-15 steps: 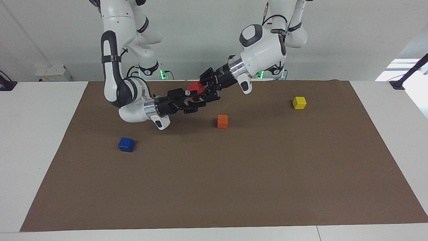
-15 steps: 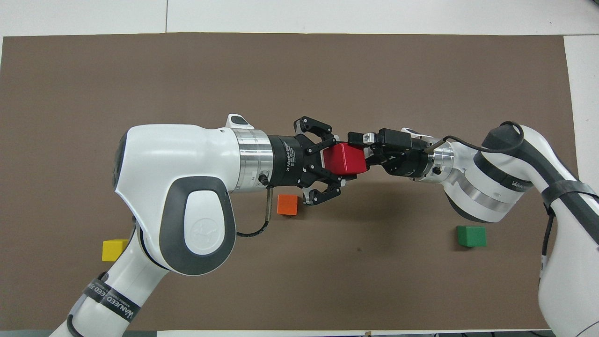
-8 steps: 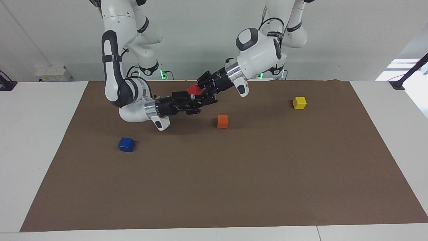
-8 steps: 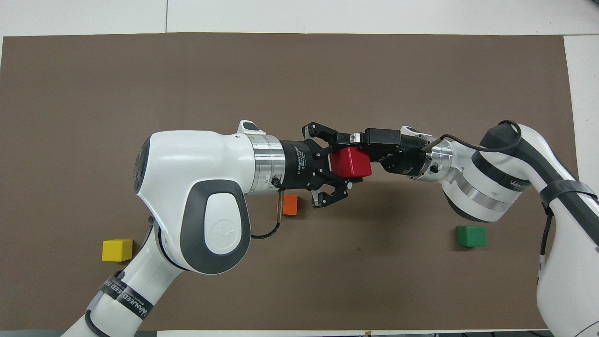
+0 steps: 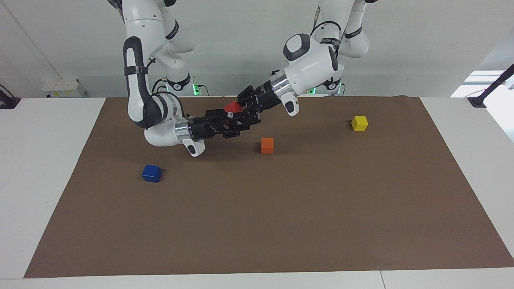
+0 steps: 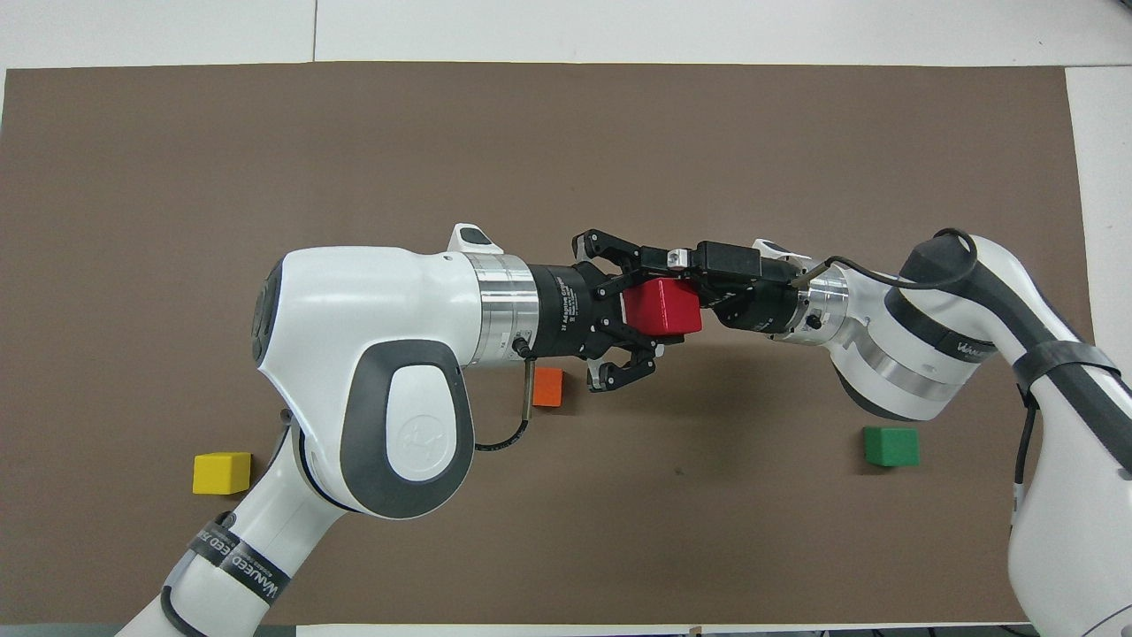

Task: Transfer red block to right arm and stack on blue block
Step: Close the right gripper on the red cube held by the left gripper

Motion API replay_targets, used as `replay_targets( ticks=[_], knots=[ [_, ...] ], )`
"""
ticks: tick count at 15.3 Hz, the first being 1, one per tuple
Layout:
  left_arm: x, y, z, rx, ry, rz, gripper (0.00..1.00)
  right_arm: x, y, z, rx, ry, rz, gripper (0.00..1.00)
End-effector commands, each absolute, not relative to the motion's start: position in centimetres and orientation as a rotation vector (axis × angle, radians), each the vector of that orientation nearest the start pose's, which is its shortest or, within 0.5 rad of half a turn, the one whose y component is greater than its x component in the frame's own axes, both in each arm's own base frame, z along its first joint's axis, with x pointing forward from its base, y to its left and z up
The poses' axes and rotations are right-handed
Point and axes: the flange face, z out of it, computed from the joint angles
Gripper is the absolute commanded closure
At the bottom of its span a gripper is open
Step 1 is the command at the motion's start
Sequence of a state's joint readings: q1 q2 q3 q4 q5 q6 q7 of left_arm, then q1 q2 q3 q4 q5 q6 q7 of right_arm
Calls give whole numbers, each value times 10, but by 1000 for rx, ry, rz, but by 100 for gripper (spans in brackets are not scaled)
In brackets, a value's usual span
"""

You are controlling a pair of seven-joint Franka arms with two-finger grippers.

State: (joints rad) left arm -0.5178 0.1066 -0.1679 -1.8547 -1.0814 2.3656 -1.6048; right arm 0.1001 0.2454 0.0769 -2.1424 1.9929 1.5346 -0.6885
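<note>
Not much has changed in the last half second. A second ago the two hands were further apart; they've since closed in on each other. The left hand (image 6: 630,310) is still clamped tight on the red block (image 6: 661,307), up in the air over the counter (image 5: 281,224). The right hand (image 6: 681,292) has its fingers around the same block, but I can't tell if it's actually squeezing. The blue block (image 5: 151,173) hasn't budged, sitting toward the right arm's end.

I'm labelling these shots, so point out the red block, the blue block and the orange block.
red block (image 6: 661,307), overhead view, its top face.
blue block (image 5: 151,173), facing view, middle of the cube.
orange block (image 5: 267,145), facing view, its front face.
</note>
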Motion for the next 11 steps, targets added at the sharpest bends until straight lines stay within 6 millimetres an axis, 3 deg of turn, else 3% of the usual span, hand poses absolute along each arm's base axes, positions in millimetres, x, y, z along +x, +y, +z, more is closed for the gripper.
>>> replay_targets(
  ticks=[1,9,11],
  knots=[
    [479,-404,515,1616,1625,-830,100,547,209,372,-1231,177,54,0],
    [482,-402,515,1590,1638,-805,100,552,210,375,-1247,184,42,0],
    [482,-401,515,1588,1638,-802,100,552,220,380,-1248,171,56,0]
  ],
)
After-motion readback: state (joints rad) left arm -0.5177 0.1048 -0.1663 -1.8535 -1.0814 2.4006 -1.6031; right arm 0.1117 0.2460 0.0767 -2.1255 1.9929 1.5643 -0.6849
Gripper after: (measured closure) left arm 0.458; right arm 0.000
